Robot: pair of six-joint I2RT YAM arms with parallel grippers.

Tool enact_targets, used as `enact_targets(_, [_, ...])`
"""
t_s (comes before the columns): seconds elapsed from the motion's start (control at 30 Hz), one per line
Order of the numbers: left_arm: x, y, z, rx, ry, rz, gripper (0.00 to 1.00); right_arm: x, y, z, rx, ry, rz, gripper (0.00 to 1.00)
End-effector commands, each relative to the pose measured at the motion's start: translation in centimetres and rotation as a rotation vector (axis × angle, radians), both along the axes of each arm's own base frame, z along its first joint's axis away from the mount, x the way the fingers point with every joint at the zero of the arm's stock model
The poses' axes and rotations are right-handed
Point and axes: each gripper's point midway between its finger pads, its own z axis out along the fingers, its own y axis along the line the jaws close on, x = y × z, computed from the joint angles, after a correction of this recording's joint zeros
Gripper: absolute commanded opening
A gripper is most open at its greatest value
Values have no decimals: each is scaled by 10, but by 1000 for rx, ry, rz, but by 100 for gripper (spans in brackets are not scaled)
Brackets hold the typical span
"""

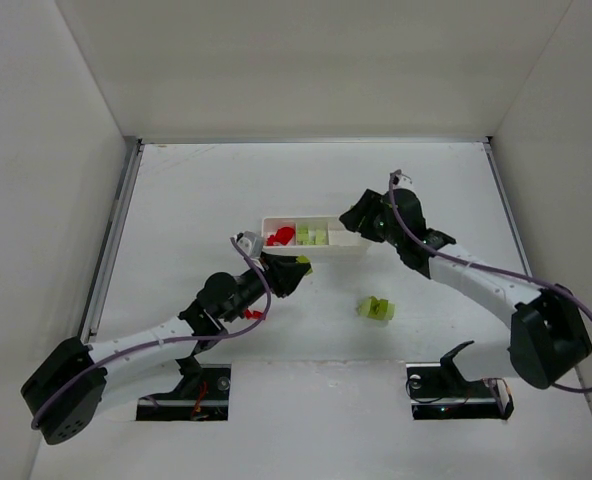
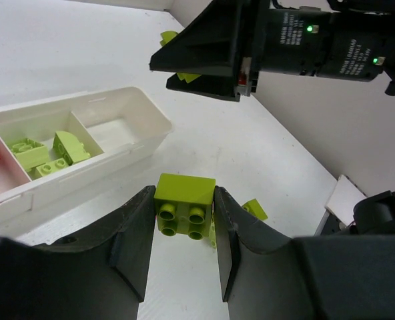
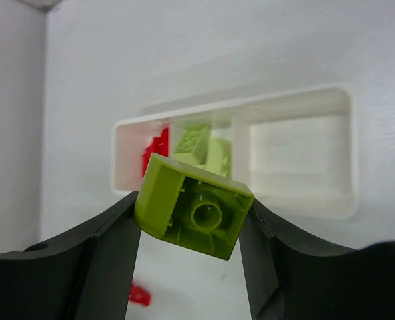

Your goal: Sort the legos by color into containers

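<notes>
Shows, from overhead, a long, shallow white plastic tray [image 1: 338, 238] mid-table, small red plastic bricks [image 1: 281, 236] in its left compartment and yellow-green plastic bricks [image 1: 311, 237] in the middle; at left wrist, left gripper [image 2: 183, 223] clamped on a lone yellow-green plastic brick [image 2: 184, 200] near the tray; at right wrist, right gripper [image 3: 192, 217] pinching a second yellow-green plastic brick [image 3: 177, 200] over it.

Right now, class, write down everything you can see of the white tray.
The white tray lies flat on the table, long and shallow, of smooth plastic by its look, with rounded corners. Thin walls split it into three square compartments. One end compartment holds red bricks, the middle one yellow-green bricks, and the other end shows nothing inside.
</notes>
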Motion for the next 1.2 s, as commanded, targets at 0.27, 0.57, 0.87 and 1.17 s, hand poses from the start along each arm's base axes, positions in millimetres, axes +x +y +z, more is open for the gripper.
enact_targets(0.27, [7, 2, 15, -88, -18, 20, 27, 44, -13, -33, -326, -18, -59, 46])
enact_targets(0.57, [7, 0, 13, -97, -4, 15, 27, 53, -6, -37, -354, -24, -56, 63])
enact_targets(0.87, [16, -4, 6, -77, 19, 33, 27, 51, -11, -32, -353, -37, -64, 69])
enact_targets(1.17, [33, -25, 11, -46, 55, 65, 27, -4, -63, 7, -289, -182, -210, 37])
